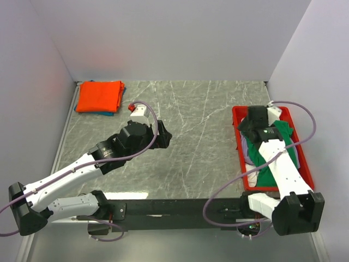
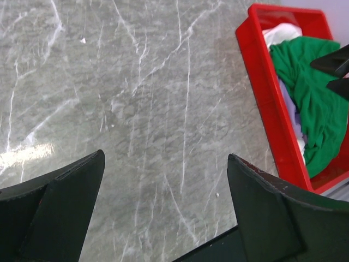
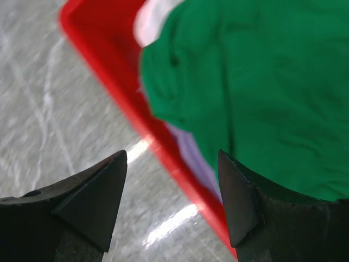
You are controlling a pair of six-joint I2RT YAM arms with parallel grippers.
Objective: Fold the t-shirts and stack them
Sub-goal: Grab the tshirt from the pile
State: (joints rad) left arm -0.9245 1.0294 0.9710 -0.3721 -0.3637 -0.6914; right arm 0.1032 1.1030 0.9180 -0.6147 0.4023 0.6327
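With the orange shirt (image 1: 99, 96) folded on a blue shirt (image 1: 109, 113) at upper left, I judge the next pick is due: my right gripper (image 3: 172, 158), jaws apart and empty, hovers over the tray (image 1: 238, 139) at right, probably needing to drop and pinch the green shirt (image 3: 262, 93), while the left gripper (image 2: 166, 158) hangs spread and empty mid-table.

Grey marble-look table (image 1: 202, 142) w/ white veins and a glare patch nr the front edge. 2 things sit directly on it. Far L corner: a folded blue t-shirt (image 1: 108, 113), mostly covered by a folded orange t-shirt (image 1: 99, 96) lying on top, so blue shows only along the near and R edges. R side: a red tray (image 1: 238, 136), long axis running front to back, well apart from the stack.
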